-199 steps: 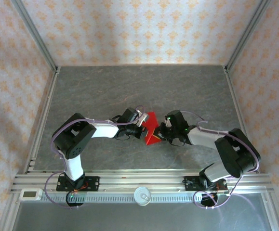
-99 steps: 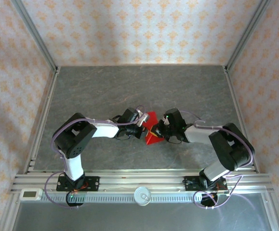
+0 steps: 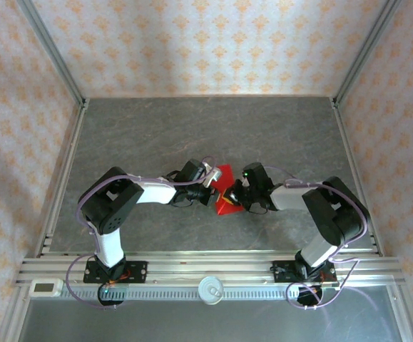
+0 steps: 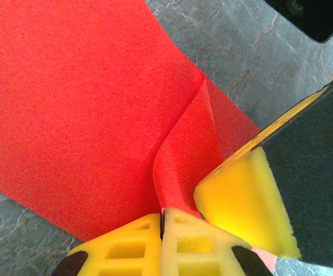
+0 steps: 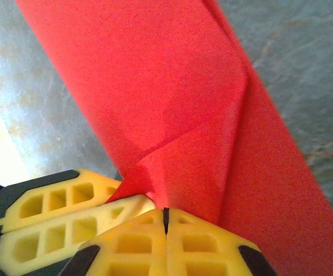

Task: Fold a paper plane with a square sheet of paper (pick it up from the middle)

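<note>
The red sheet of paper [image 3: 225,176], creased into a narrow pointed shape, lies on the grey table [image 3: 192,128] between both grippers, near the middle. My left gripper [image 3: 210,187] comes in from the left and is shut on a raised crease of the paper [image 4: 85,103], its yellow fingertips [image 4: 131,241] pressed together. My right gripper [image 3: 233,197] comes in from the right and is shut on a fold of the same paper [image 5: 172,86]. The two grippers nearly touch: the right finger [image 4: 241,207] shows in the left wrist view, and the left fingers [image 5: 57,221] show in the right wrist view.
Metal frame rails [image 3: 63,178] border the table left and right, with wallpapered walls behind. A slotted rail [image 3: 213,267] runs along the near edge, carrying a white round knob [image 3: 210,289] and a small white device [image 3: 46,287].
The right arm's elbow has swung inward and left, bringing its gripper slightly closer to the left one. The left arm and the paper have barely moved. Both grips are unchanged.
</note>
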`<state>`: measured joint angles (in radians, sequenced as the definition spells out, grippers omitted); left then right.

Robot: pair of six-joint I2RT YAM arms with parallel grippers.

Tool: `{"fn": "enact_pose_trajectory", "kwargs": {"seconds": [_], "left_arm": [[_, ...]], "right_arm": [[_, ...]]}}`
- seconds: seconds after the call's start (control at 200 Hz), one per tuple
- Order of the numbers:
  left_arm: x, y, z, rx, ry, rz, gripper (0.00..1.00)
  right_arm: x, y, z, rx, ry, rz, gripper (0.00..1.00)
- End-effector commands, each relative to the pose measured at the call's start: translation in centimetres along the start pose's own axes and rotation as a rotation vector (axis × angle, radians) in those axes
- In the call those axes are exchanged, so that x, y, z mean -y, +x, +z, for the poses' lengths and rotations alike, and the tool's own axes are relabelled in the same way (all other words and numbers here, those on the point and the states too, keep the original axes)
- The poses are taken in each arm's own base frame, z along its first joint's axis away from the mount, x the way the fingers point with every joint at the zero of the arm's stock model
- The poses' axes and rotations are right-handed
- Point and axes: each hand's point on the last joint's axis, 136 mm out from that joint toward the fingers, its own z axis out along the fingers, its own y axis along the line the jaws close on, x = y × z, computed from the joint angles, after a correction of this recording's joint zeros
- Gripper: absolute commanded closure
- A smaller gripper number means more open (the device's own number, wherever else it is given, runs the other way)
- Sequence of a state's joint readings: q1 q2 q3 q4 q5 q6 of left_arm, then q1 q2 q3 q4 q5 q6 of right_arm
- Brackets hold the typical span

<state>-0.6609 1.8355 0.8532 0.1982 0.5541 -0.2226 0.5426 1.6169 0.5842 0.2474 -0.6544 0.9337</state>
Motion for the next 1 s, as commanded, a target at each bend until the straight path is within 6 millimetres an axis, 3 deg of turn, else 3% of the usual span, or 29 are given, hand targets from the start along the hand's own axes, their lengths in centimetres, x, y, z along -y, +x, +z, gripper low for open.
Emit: {"fn": "enact_pose_trajectory", "kwargs": {"seconds": [0.0,0.32,0.505,0.761,0.846,0.996], "left_arm": [[-1.9,4.4,1.2,-0.146,-0.062,-0.021,0.95],[-2.1,4.6,1.3,-0.163,-0.071,-0.017,0.95],[-2.1,4.5,1.2,-0.166,-0.072,-0.015,0.95],[-2.1,4.8,1.3,-0.175,-0.073,-0.009,0.95],[-2.1,4.8,1.2,-0.178,-0.073,-0.010,0.95],[-2.1,4.8,1.2,-0.180,-0.070,-0.008,0.95]], "right_arm": [[2.5,0.0,0.0,0.020,0.075,0.023,1.00],[-2.5,-2.5,-1.8,0.068,-0.068,-0.012,1.00],[-0.8,-3.4,-1.6,0.078,-0.039,0.019,1.00],[4.3,-3.3,-1.2,0.099,0.098,0.081,1.00],[3.4,-3.4,-1.4,0.098,0.075,0.073,1.00],[-0.4,-4.3,-2.5,0.110,-0.014,0.017,1.00]]}}
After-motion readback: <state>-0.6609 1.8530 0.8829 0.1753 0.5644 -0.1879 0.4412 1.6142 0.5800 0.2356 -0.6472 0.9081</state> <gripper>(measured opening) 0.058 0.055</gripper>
